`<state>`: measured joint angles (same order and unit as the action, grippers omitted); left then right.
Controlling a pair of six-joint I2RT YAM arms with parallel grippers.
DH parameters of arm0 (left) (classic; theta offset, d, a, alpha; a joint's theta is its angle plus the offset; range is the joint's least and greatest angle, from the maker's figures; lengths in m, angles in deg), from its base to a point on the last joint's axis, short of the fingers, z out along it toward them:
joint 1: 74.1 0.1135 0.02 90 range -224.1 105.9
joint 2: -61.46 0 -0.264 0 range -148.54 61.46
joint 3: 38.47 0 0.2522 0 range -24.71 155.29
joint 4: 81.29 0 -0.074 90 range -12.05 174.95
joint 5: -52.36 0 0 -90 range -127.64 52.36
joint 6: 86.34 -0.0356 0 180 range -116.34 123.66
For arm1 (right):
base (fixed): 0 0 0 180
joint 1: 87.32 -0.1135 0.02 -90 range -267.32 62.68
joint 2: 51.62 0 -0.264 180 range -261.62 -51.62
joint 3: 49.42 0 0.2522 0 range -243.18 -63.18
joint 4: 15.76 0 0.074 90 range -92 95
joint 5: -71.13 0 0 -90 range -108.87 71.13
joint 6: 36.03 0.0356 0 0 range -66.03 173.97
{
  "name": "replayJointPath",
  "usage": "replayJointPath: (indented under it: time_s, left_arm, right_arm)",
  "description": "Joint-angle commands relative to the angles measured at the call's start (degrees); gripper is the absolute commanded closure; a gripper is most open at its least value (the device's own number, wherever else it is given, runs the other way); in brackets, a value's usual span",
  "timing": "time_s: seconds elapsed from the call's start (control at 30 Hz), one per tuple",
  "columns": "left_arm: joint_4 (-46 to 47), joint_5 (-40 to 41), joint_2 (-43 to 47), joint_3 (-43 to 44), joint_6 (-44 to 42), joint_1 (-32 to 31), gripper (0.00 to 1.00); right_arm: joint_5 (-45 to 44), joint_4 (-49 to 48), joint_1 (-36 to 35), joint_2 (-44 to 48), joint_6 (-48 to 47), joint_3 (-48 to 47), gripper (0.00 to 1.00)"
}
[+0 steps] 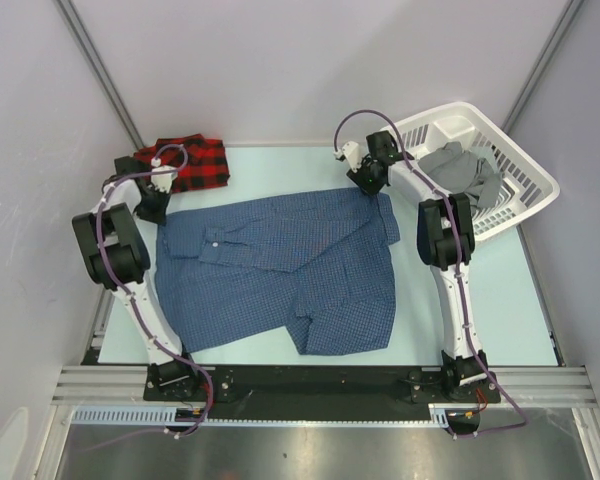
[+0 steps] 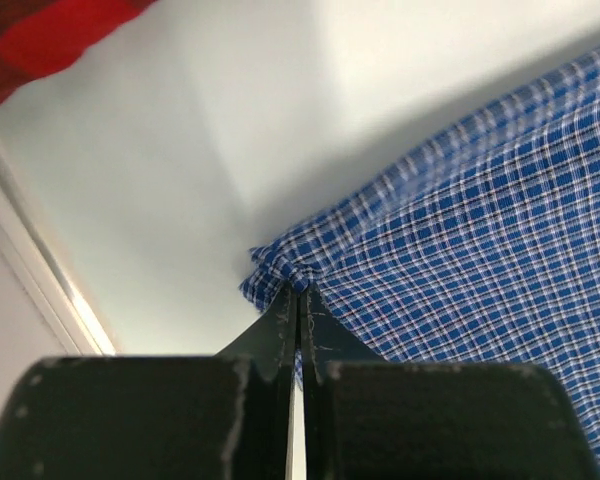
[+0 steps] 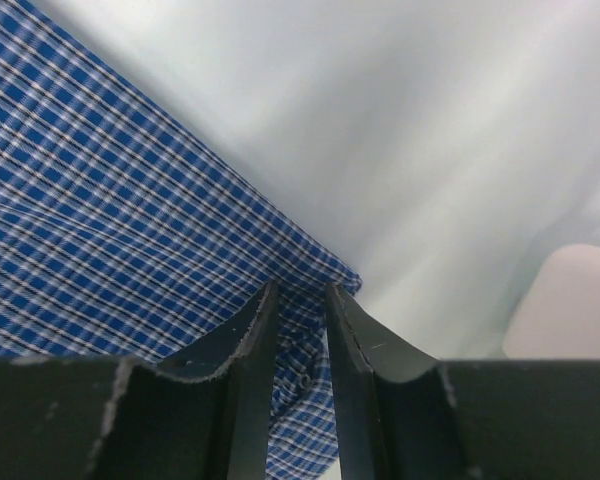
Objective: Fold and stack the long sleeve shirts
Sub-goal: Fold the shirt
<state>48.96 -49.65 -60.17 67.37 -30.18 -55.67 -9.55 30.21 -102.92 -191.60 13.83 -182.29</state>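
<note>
Fold not begun: left gripper [image 2: 298,296] pinches a blue shirt [image 1: 280,270] corner, right gripper is part open around another; plaid shirt [image 1: 195,163], beyond left gripper, seems folded.

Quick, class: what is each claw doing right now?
Left claw: closed on a corner of the blue shirt.
Right claw: part open around another corner of the blue shirt.

Desk [image 1: 520,300]: pale blue-white top, fills middle of overhead view.
Laundry basket [image 1: 517,147]: white plastic, slotted walls, at far right corner of desk.
Grey cloth [image 1: 465,170]: crumpled inside basket.
Base plate [image 1: 310,385]: black, along near edge.
Walls [image 1: 280,60]: plain white, behind and at both sides.
</note>
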Motion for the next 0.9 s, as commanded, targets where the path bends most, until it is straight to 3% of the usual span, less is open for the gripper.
replayJointPath:
  time_s: [0.0, 0.07, 0.1, 0.2, 0.37, 0.7, 0.8, 0.87]
  left_arm:
    - [3.82, 0.59, 3.23, 1.79, 2.64, 2.22, 1.00]
    - [3.65, -0.91, 3.32, 2.06, 2.38, 2.30, 0.98]
    - [3.47, -1.52, 3.67, 2.06, 2.73, 2.22, 0.83]
    - [3.20, -5.73, 5.78, 1.36, 2.47, 2.31, 0.58]
    - [2.94, -7.68, 8.24, -0.93, 2.91, 2.22, 0.46]
    - [1.45, -1.36, 3.15, 0.39, 1.77, 1.43, 0.42]
    - [0.04, -1.87, 2.45, 0.48, 1.85, 1.17, 0.46]
    - [-0.92, -2.49, 1.57, 0.48, 2.20, 0.90, 0.59]
  right_arm:
    - [-4.22, 0.40, 0.83, -0.91, -0.82, 0.02, 0.70]
    - [-4.14, 0.23, 0.74, -0.21, -0.21, 0.02, 0.69]
    - [-4.05, 0.31, 0.65, -0.03, 0.23, -0.24, 0.68]
    - [-2.21, 1.10, -0.05, 2.43, 2.08, -1.56, 0.64]
    - [2.01, 1.45, -1.98, 7.96, 4.01, -1.21, 0.56]
    - [4.74, 4.09, -4.09, 5.52, 1.91, 0.45, 0.54]
    - [3.52, 3.83, -3.74, 4.11, 0.24, 1.86, 0.55]
    - [2.64, 3.39, -3.31, 3.40, -0.46, 2.91, 0.57]
